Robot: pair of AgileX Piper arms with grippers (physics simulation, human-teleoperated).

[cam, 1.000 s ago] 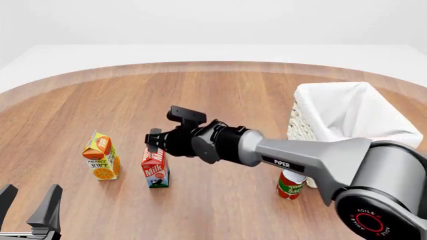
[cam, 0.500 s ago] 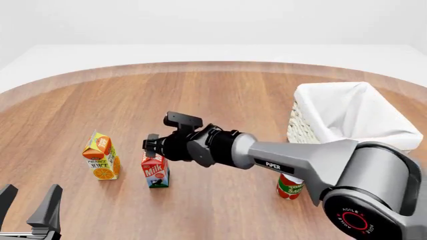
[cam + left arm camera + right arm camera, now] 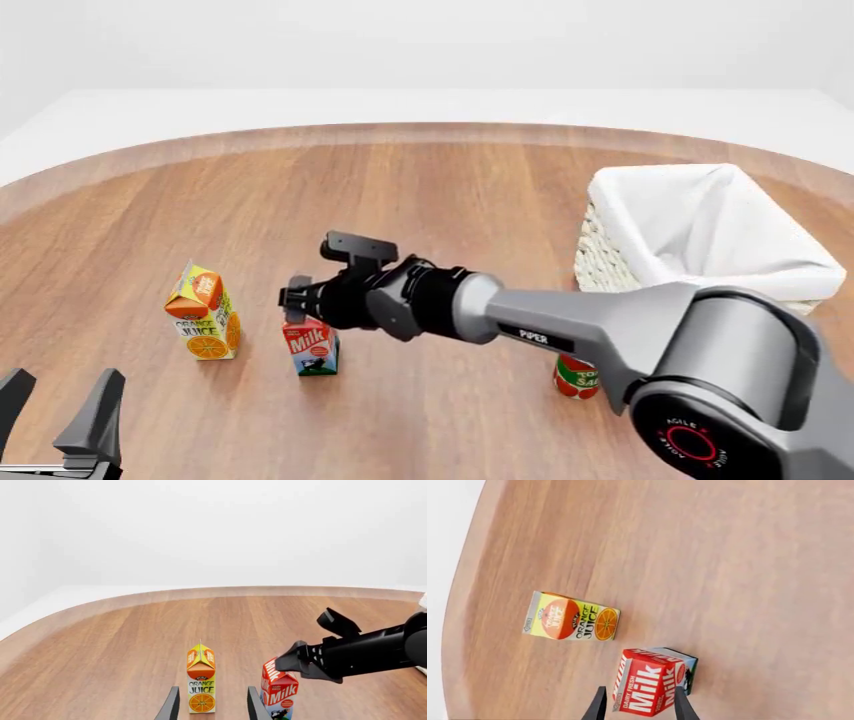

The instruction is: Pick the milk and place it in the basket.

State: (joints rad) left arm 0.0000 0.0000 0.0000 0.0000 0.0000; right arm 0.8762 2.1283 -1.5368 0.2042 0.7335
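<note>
Right arm: reaches across my front from the right, wrist bent down, my right gripper (image 3: pixel 304 296) poised just above the milk (image 3: pixel 311 347). Fingers spread; in the right wrist view the two fingertips (image 3: pixel 599 706) flank the carton's red top on either side. Whether they touch it I cannot tell from these angles.

Left arm: my left gripper (image 3: pixel 60 412) sits low at the near edge, fingers spread, well apart from the cartons and holding nothing.

Milk: one carton, upright on the table (image 3: pixel 441 190), directly under my right gripper.

Juice carton (image 3: pixel 203 312): one, upright, just beyond the milk on the side away from my right arm's base.

Tomato-sauce can (image 3: pixel 579 378): one, its top hidden by my right forearm.

Basket (image 3: pixel 694 235): one, far back along my right arm, well apart from the gripper.
</note>
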